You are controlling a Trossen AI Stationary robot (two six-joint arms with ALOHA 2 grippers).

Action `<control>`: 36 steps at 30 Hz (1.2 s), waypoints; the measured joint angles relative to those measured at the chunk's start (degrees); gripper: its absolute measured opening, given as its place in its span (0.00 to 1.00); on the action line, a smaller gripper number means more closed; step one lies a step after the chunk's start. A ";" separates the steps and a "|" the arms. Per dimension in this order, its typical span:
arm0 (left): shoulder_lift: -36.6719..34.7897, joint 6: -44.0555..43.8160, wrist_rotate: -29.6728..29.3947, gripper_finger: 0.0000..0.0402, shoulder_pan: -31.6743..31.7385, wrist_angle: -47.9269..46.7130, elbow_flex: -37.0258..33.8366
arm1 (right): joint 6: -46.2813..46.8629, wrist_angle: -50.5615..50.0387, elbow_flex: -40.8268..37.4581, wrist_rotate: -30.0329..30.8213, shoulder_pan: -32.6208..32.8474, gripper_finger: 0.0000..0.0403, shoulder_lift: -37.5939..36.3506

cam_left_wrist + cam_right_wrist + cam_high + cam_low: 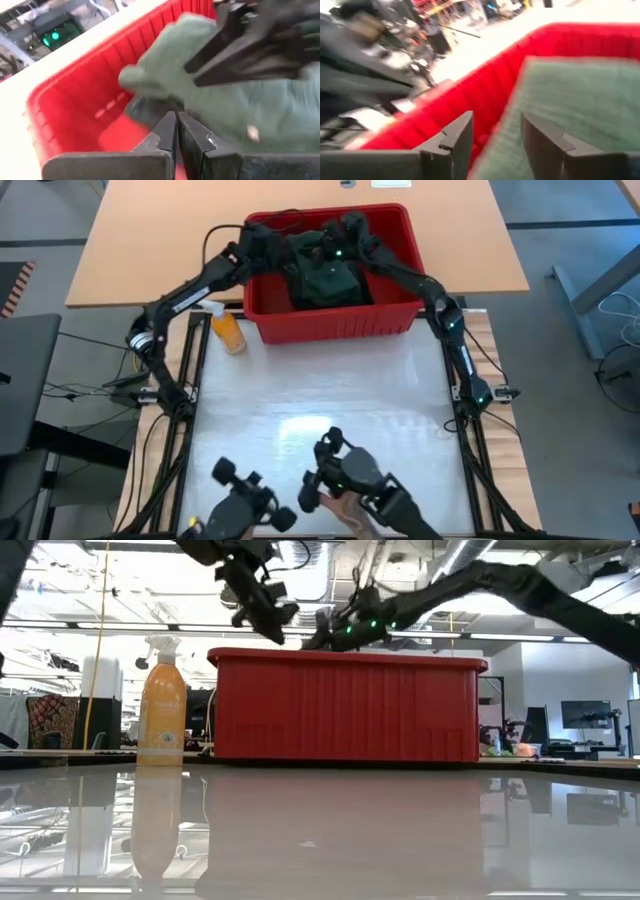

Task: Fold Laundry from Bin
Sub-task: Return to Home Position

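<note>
While both arms reached over the red bin (pixel 335 322) at the far side of the table (pixel 320 400), the folded clothes (pixel 330 282) lay inside it, dark green on top. From above, the left gripper (pixel 272 242) and the right gripper (pixel 345 238) hung close together over the bin. That view was too far off to show their fingers. The left wrist camera showed its two fingers (pixel 167 131) pressed together with nothing between them, near the green cloth. The right wrist camera showed its fingers (pixel 462 132) spread apart, holding nothing, over the same cloth. From table height the bin's wall hid the clothes, but both grippers showed above the rim. An orange spray bottle (pixel 228 330) stood just beside the bin, on the left arm's side.
</note>
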 joint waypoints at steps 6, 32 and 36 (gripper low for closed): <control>-3.89 1.54 -0.62 0.01 -2.80 -9.06 0.02 | -0.60 0.79 0.11 7.18 0.26 0.39 6.33; -38.43 2.01 -8.49 0.00 -24.32 20.59 -42.03 | -3.75 4.95 -0.08 4.06 0.85 0.37 -7.15; -39.46 1.01 -7.97 0.00 -28.03 16.59 -42.03 | -4.21 -9.20 -0.13 -0.01 1.54 0.46 -14.58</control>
